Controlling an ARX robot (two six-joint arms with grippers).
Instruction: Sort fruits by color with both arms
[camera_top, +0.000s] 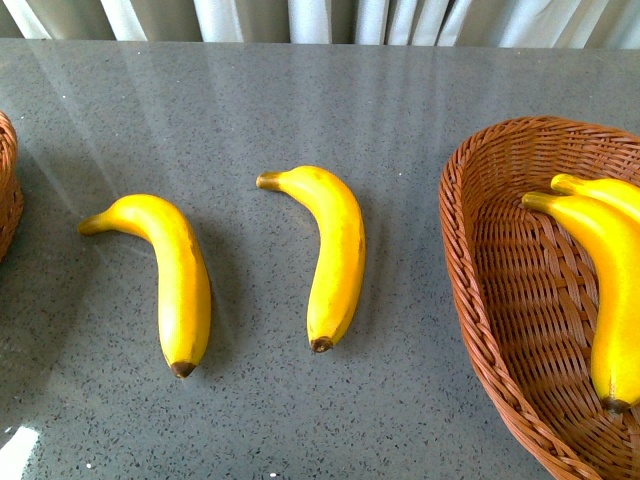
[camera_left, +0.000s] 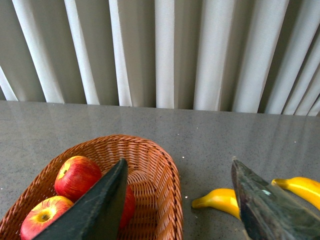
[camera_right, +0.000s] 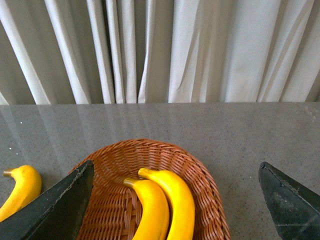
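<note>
**A:** While both arms hang empty, take stock. Your left tool (camera_left: 178, 167) is partly open above the left basket (camera_left: 172, 200), where the apples (camera_left: 77, 176) sit. Your right tool (camera_right: 176, 167) gapes wider over the right basket (camera_right: 210, 190), which holds two bananas (camera_right: 165, 205).

**B:** Two more lie loose on the worktop (camera_top: 300, 90) between the baskets, apart from each other: the left banana (camera_top: 175, 285) and the middle banana (camera_top: 335, 250), stems pointing away from you.

**A:** They look light, stiff and glossy, so I'd judge them slippery. Close across the thick mid-body, not the tapering tip.

**B:** Mind the surface too. It's grey, speckled and polished, and it mirrors the pale curtain (camera_left: 165, 50) behind. A nudged banana may well slide or spin on it.

**A:** You've got bare worktop on both sides of each one, enough to bring your fingers down.
</note>
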